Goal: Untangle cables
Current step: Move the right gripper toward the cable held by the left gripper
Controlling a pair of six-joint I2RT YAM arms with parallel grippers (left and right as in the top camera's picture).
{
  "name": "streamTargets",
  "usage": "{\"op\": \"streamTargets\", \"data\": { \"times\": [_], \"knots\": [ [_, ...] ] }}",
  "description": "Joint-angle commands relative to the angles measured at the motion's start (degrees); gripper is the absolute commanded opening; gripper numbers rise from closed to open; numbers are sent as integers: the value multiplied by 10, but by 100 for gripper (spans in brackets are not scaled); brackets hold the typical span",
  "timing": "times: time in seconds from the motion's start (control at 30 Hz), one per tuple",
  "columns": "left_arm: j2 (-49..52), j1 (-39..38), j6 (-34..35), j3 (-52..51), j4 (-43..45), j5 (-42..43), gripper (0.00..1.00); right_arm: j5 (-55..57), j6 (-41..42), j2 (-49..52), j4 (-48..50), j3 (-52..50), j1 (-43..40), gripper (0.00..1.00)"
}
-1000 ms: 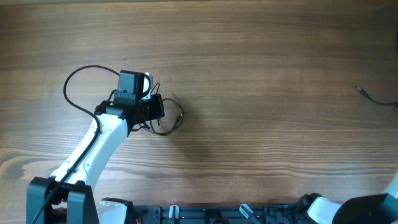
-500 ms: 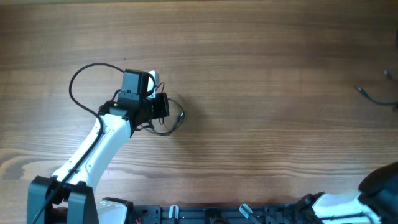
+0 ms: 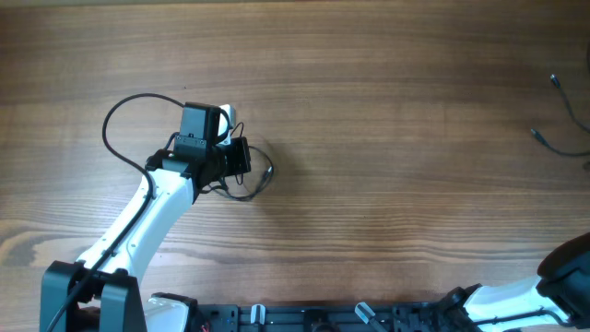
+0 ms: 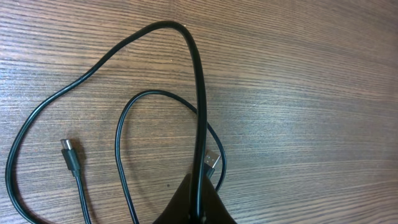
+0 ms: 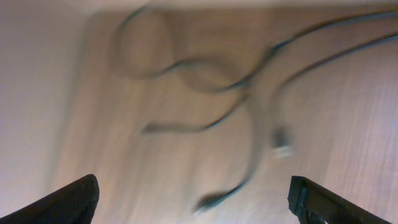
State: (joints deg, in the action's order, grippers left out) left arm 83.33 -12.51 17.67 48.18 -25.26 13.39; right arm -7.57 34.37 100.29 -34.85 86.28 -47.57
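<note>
**Cable Separation: Left Pinch Set, Right Standing Open**

Item: left gripper (image 4: 198,210), clenched on one strand of the cables (image 4: 198,93), which ran straight ahead of its fingertips and then arched away left. A metallic USB plug (image 4: 212,162) lay just beyond the tips, and a small dark plug (image 4: 69,153) lay further left.

Handling: lift slowly, so the smooth, limp black wire slides over the grained wooden table (image 4: 311,93) without dragging its neighbouring loop.

Item: right gripper (image 5: 194,205), spread wide and holding nothing, with blurred strands (image 5: 205,84) ahead of it.
</note>
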Motion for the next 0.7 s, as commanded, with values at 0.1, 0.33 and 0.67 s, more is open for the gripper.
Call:
{"op": "streamTargets", "data": {
  "times": [0.1, 0.33, 0.67],
  "knots": [
    [-7, -3, -9, 3, 6, 5, 4, -346, -169, -2, -58, 0, 105, 99],
    [-7, -3, -9, 4, 2, 5, 4, -256, -300, -2, -214, -2, 298, 100],
    [-71, -1, -8, 21, -14, 102, 4, -154, -404, -2, -339, -2, 543, 100]
  ]
}}
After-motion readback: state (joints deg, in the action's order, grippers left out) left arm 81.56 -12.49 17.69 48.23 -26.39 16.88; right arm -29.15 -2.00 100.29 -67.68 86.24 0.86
